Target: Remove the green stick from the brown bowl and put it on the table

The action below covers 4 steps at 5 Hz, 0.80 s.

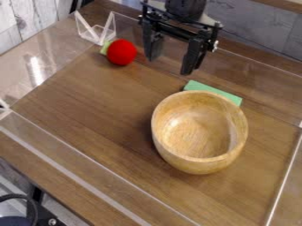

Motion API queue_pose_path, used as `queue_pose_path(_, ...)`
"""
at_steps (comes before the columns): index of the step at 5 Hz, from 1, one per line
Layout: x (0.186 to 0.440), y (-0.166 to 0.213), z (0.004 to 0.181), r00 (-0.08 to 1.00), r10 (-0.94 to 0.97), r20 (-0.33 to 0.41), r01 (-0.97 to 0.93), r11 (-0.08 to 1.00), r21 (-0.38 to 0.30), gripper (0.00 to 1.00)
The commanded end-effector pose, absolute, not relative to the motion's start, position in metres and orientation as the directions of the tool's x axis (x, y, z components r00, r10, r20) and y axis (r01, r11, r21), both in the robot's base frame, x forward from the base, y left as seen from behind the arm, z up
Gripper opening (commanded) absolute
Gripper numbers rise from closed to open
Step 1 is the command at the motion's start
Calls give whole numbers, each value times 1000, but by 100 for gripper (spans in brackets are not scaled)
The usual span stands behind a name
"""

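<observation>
The brown bowl (200, 131) sits right of centre on the table (83, 115), a large round light-wood bowl with a thick rim and nothing visible inside it. The green stick (215, 91) lies flat on the tabletop just behind the bowl's far rim, partly hidden by it. My gripper (171, 55) hangs above the table behind the bowl and to the left of the stick, its dark fingers (192, 60) spread apart with nothing between them.
A red ball (120, 52) rests on the table left of the gripper. A clear folded plastic piece (94, 29) stands behind the ball. Clear plastic edging (71, 150) runs along the table's front and sides.
</observation>
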<state>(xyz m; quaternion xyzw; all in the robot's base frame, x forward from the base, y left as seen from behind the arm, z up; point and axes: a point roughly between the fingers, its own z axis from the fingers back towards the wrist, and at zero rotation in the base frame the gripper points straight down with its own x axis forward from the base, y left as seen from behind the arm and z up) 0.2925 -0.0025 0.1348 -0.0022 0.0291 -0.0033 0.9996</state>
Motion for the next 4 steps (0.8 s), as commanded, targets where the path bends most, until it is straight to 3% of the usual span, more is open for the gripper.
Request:
queue_pose_path(1,307,-8,125,999,-50,-17,50,998,-37,100)
queue_pose_path(2,317,-18,126,998,-48,31,50,996,-68,100)
queue_pose_path(3,327,-23,132,995,-72,74,78,993,-85,0)
queue_pose_path(4,336,-25,137,989,-93,117,104,990,-95,100)
